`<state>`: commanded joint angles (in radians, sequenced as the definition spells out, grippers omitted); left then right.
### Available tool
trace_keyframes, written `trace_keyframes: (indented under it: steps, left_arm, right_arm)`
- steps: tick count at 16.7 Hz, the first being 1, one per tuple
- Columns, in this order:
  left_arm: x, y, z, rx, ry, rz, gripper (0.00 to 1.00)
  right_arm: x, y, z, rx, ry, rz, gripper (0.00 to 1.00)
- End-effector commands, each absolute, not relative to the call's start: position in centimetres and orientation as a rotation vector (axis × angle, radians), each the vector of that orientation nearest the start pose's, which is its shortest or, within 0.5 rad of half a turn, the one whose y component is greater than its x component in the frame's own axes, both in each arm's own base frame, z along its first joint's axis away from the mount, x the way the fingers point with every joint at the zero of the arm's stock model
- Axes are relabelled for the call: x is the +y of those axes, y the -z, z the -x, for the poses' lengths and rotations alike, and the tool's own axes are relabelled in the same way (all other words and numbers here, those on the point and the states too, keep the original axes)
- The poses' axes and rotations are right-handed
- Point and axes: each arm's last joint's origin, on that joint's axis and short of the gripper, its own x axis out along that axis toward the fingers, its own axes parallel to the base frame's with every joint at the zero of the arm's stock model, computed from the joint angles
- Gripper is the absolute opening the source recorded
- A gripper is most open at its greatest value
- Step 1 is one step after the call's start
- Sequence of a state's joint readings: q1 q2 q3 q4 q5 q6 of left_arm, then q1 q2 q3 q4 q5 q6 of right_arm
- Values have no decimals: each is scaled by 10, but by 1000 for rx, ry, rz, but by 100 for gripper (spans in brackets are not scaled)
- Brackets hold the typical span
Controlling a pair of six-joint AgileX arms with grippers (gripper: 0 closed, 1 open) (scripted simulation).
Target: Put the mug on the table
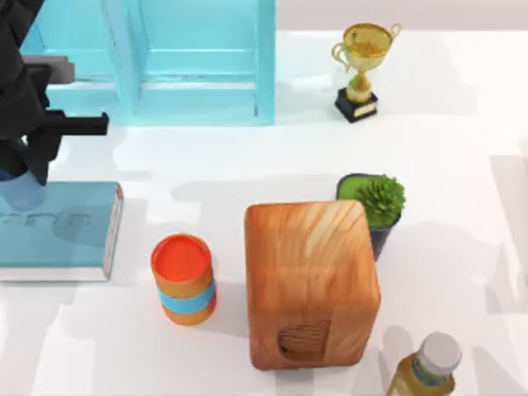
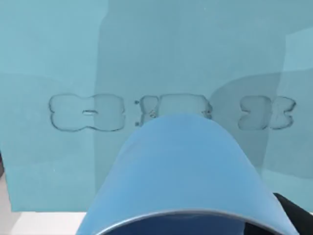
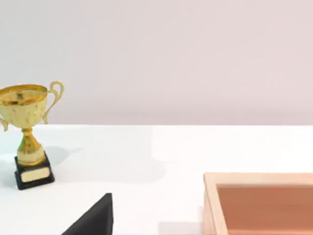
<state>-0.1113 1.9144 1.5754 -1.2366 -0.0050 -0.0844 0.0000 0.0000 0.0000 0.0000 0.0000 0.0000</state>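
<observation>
Looking down from the top view, the left arm's pincer point(image 1: 18, 169) hangs at about nine o'clock on the white counter point(image 1: 462, 148), over the far end of a teal book point(image 1: 58, 231) that lies flat at the left edge. A patch of light-blue mug point(image 1: 21, 191) shows just below the dark wrist, above the book's cover; whether it touches the cover I cannot tell. Behind the book, at eleven to twelve o'clock, stands a pale-blue shelf unit point(image 1: 198, 62). A gold trophy point(image 1: 363, 70) on a black base stands at one o'clock. Near the centre sits a wooden box point(image 1: 309, 285), with a potted green plant point(image 1: 375, 206) touching its far right corner. Left of the box, at seven o'clock, is an orange cylinder with a blue band point(image 1: 183, 279). A yellow bottle with a white cap point(image 1: 427, 367) stands at five o'clock.

In the left wrist view, the mug point(image 2: 186, 171) looms close, its rounded blue side turned toward the book cover point(image 2: 58, 58) with its embossed lettering. It appears held, but the fingers are hidden, so how the pincer stands I cannot tell.

In the right wrist view, the trophy point(image 3: 28, 134) stands on the counter point(image 3: 220, 147), with an open salmon-coloured bin nearer and a dark fingertip of the right pincer point(image 3: 95, 218) between them. I cannot tell the state of the right pincer.
</observation>
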Motion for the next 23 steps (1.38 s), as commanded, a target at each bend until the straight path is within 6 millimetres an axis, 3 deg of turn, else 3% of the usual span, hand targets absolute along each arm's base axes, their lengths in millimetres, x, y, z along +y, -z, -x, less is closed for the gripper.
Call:
trace_keyframes:
  steps: [2,5,10,15,17,23]
  left_arm:
    - [-45,-223,-368,1591,9,-24,0]
    - [-76,-224,-384,1618,-3,-30,0]
    - [-161,-240,-407,1588,-12,-37,0]
    - [-235,-246,-397,1567,-11,-40,0]
    - [-248,-245,-393,1569,-13,-44,0]
    - [-248,-243,-393,1565,-9,-40,0]
  right_arm:
    - [-1,-160,-106,0,0,0,100]
    - [-1,-160,-106,0,0,0,100]
    - [-1,-160,-106,0,0,0,100]
    - [-1,-160,-106,0,0,0,100]
    - [-1,-160,-106,0,0,0,100]
    - [-1,-160,-106,0,0,0,100]
